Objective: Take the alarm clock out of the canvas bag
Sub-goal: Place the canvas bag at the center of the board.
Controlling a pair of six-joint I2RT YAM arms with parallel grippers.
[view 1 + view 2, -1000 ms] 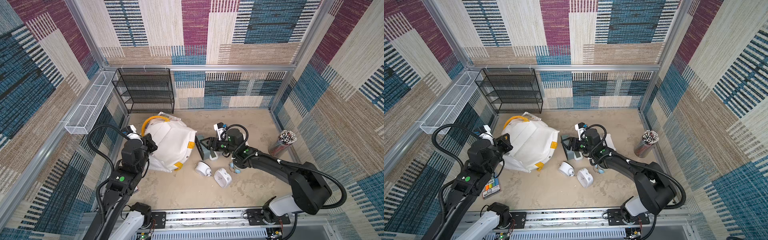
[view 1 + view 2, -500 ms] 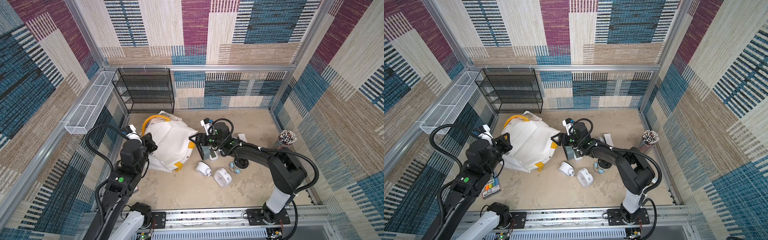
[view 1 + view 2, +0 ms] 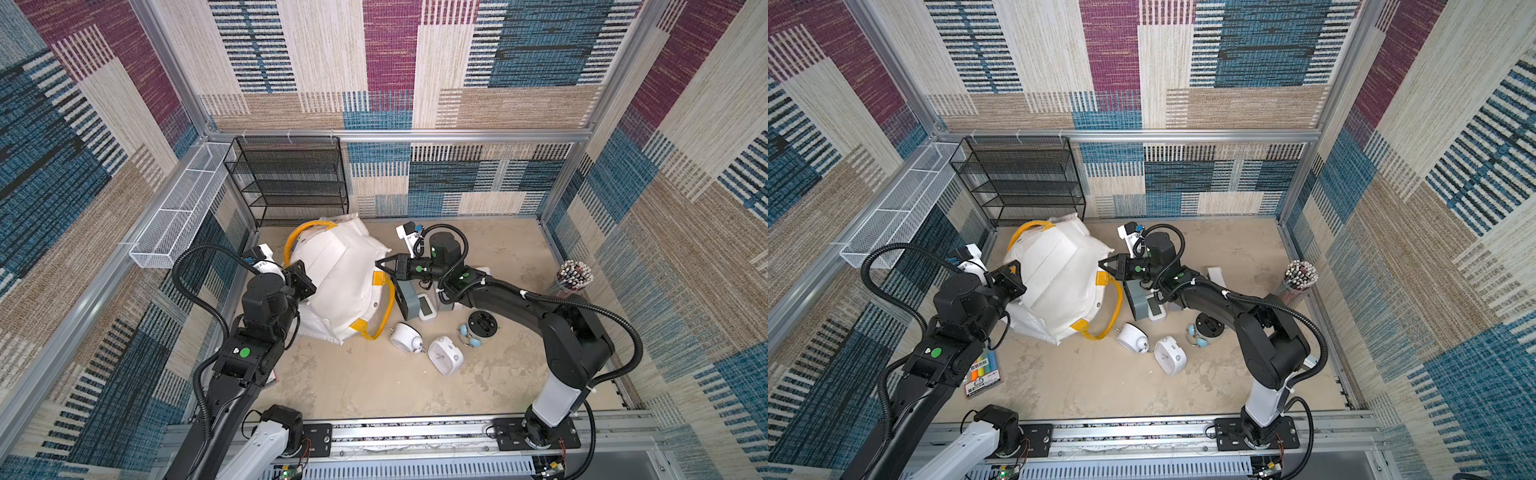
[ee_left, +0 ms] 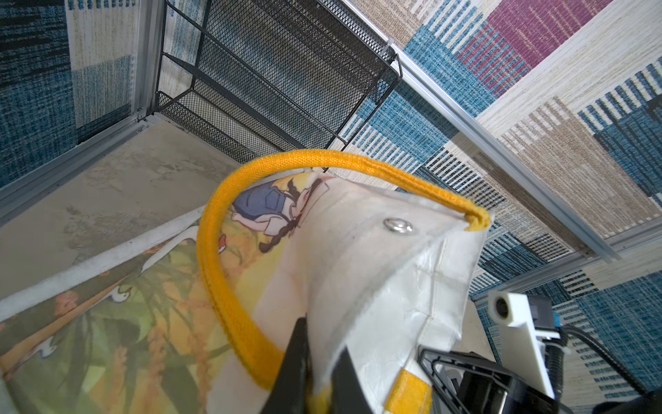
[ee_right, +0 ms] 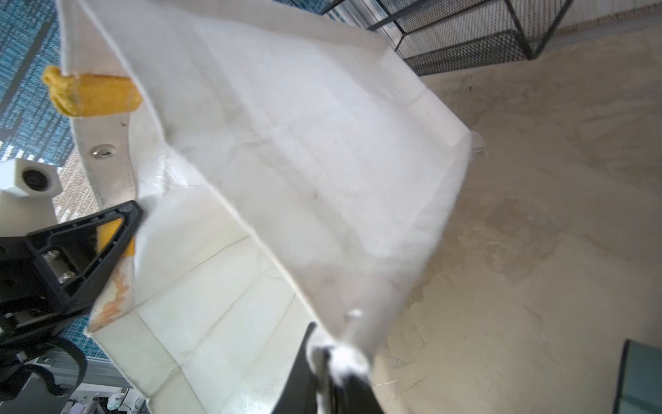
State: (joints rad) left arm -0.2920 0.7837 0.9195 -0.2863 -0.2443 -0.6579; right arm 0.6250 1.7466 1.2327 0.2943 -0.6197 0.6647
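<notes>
Two tools grip the canvas bag [image 3: 340, 282], which stands roughly upright at the left of the table [image 3: 374, 386]. The left tool [image 4: 318, 372] is clamped on rim fabric beside a yellow handle [image 4: 229, 286], and the right tool [image 5: 329, 376] is pinched narrow on a white corner at the bag's right side. Whether an alarm clock is inside is hidden. A white round clock [image 3: 405, 334] and a white square clock [image 3: 444, 355] lie with others just right of the bag.

Both holds look thin, so a hard pull could let the cloth slip free. A sideways drag could sweep the bag into the loose clocks. A steep tilt might send anything inside tumbling onto the table.

From the near rail, the left arm rises and bends right into the bag's left flank. The right arm reaches far and left across the clocks, its tool level and pointing left, with the forearm passing over a grey box [image 3: 409, 301].
</notes>
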